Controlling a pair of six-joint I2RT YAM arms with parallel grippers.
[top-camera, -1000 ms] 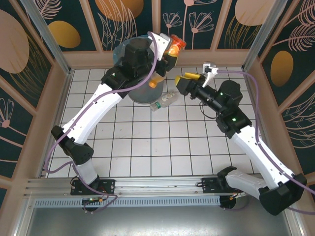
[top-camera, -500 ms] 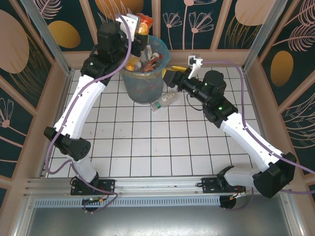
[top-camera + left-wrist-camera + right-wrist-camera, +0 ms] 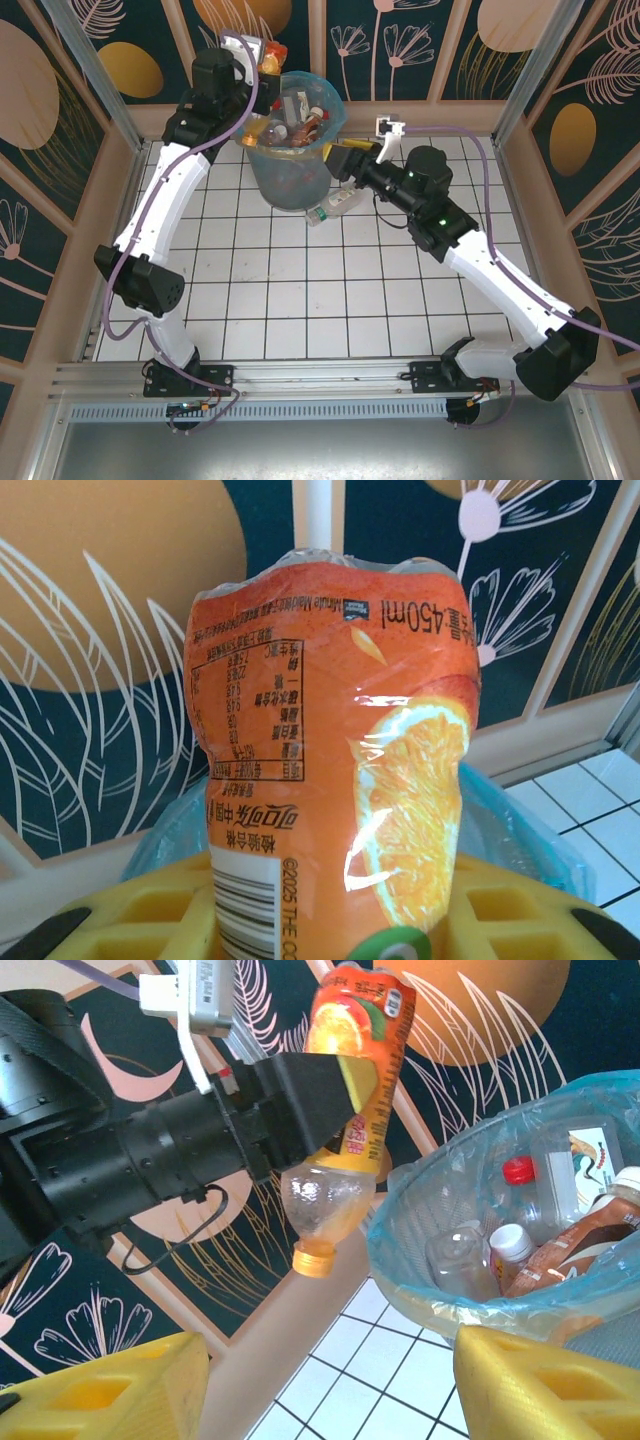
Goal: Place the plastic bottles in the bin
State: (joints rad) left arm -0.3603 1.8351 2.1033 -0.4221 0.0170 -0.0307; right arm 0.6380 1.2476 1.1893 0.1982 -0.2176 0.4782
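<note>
My left gripper [image 3: 262, 55] is shut on an orange-labelled plastic bottle [image 3: 273, 50], held high by the far-left rim of the bin [image 3: 262, 150]. The left wrist view has this bottle [image 3: 330, 740] upright between the yellow fingers [image 3: 130, 920]. From the right wrist view the bottle [image 3: 352, 1080] hangs with its orange cap down, just left of the blue-bagged bin [image 3: 470, 1305]. Several bottles [image 3: 300, 125] lie inside the bin. Another clear bottle [image 3: 335, 204] lies on the tiles against the bin's right side. My right gripper [image 3: 345, 152] stands open and empty beside the bin.
The bin stands at the back of the white tiled floor [image 3: 300, 290], close to the wooden back wall [image 3: 440, 118]. Patterned panels enclose the back and sides. Open tiles stretch from the bin toward the arm bases.
The left arm has swung left with the orange bottle, from the bin's right rim across to its far-left rim. The right gripper has moved left, closer to the bin.
</note>
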